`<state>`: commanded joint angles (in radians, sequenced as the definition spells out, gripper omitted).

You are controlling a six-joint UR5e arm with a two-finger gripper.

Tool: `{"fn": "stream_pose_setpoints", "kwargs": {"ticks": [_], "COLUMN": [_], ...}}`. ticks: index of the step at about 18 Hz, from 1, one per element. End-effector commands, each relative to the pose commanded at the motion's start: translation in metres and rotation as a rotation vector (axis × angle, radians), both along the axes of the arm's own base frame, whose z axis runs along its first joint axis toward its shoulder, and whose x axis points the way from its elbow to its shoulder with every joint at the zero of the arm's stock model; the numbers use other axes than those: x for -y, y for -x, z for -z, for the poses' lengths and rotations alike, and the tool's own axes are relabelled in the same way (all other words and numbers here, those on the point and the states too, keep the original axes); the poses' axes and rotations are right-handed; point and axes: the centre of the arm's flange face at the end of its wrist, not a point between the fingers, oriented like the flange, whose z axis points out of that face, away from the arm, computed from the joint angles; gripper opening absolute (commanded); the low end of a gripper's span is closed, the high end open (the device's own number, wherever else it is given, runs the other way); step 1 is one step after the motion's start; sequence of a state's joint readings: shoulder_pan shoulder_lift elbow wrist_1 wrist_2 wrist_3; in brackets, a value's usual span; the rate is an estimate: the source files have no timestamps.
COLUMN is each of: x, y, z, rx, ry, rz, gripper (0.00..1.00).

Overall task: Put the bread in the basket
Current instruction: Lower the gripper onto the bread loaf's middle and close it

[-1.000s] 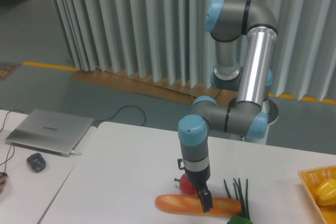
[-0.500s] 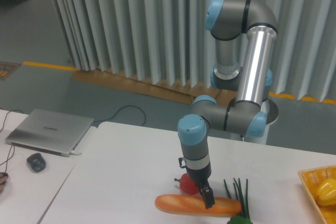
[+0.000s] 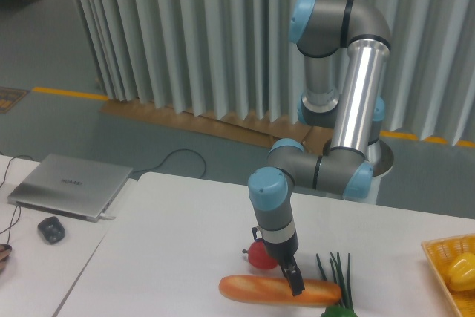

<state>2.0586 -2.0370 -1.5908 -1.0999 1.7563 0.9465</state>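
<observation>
The arm (image 3: 349, 109) has sunk a little over the last second, its elbow dropping and the wrist leaning in. Down on the desk (image 3: 178, 257), the bread (image 3: 252, 289) hasn't budged: it lies flat, long axis left to right, one pale tip toward the laptop side, the other toward the basket (image 3: 445, 252) far off right. The fingers (image 3: 295, 286) now hover well above the loaf; one dark finger shows, the width I can't tell. Looks like the hand is still coming down, lift not yet begun.

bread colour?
Golden-orange with paler tapered ends; the bread lies on the table under the gripper. Only the fixed camera shows it.
</observation>
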Motion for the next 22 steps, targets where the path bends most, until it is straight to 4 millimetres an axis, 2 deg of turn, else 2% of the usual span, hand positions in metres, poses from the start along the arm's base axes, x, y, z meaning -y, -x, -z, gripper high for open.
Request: {"fn": "stream_pose_setpoints", "kwargs": {"ticks": [11,14,16,17,19,20,21,22], "x": [-0.009,-0.010,-0.010,-0.010,-0.009,-0.009,-0.009,-0.008], "y": [0.007,0.009,0.010,0.010,0.010,0.010,0.010,0.011], "z": [0.015,0.023,0.028,0.028,0.028,0.028,0.029,0.028], "rx": [-0.003,-0.013,-0.020,-0.020,-0.022,-0.023,-0.022,-0.022], "ry": [0.013,0.028,0.038,0.040,0.041,0.041,0.044,0.044], "rz": [-0.028,-0.047,-0.047,-0.047,-0.047,-0.047,-0.047,-0.044], "gripper": [1.00,0.84,0.83,0.74,0.70,0.65,0.52,0.53]}}
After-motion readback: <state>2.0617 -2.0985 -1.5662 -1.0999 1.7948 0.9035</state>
